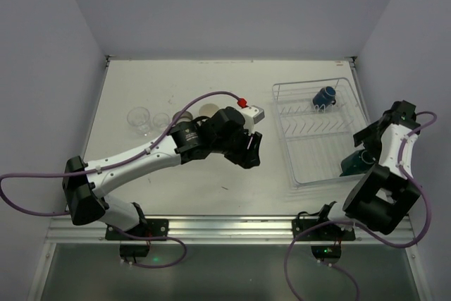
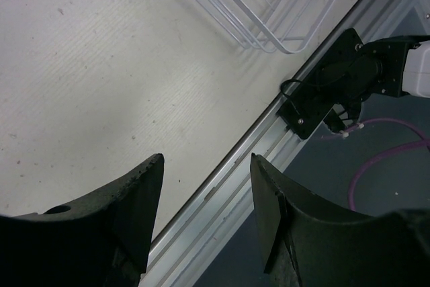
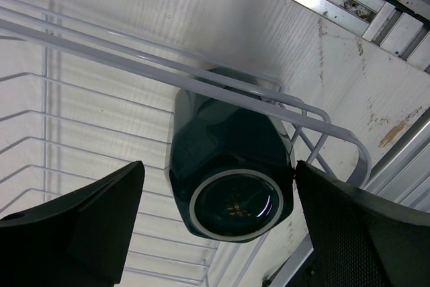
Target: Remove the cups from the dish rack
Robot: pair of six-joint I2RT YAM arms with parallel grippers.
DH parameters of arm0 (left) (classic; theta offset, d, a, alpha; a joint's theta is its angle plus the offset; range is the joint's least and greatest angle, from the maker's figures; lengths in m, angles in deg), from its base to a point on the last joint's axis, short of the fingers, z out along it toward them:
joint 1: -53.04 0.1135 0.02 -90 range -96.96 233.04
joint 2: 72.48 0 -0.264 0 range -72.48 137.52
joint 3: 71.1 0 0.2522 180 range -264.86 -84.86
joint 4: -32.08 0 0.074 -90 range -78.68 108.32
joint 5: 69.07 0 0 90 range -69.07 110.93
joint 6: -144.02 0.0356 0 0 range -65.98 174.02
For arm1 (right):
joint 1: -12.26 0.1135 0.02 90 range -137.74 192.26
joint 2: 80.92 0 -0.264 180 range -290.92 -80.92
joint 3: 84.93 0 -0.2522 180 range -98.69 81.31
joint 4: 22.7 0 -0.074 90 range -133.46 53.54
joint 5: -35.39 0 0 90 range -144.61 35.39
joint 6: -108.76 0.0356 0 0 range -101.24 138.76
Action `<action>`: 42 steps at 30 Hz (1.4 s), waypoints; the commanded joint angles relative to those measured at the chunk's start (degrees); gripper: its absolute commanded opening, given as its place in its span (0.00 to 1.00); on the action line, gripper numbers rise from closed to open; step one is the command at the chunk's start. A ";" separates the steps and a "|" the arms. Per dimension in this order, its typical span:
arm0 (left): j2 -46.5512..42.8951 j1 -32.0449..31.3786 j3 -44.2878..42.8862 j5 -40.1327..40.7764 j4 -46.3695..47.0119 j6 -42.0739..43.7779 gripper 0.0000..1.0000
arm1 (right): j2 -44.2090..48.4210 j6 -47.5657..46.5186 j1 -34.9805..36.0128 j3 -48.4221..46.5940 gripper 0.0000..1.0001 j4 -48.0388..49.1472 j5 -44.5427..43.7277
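The white wire dish rack [image 1: 290, 147] stands at the right of the table. A blue mug [image 1: 324, 96] lies at its far end. A dark teal cup [image 1: 354, 163] sits upside down in its near right corner. In the right wrist view the teal cup [image 3: 232, 173] is under the rack's rim wire [image 3: 101, 58], between the fingers of my open right gripper [image 3: 220, 166]. The right finger is at the cup's side and the left finger is apart from it. My left gripper [image 1: 250, 149] is open and empty over the bare table left of the rack, and it also shows in the left wrist view [image 2: 207, 159].
Two clear glasses [image 1: 139, 119] [image 1: 162, 120], a small cup [image 1: 182, 116] and a cream cup [image 1: 209, 111] stand on the table's left half, partly behind the left arm. The rack's corner [image 2: 269, 31] and the metal front rail [image 2: 222, 186] show in the left wrist view.
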 commanded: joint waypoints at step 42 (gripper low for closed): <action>3.04 -0.29 -3.55 -0.57 -0.48 0.68 0.59 | 4.22 -0.02 7.72 -0.37 0.00 4.99 4.59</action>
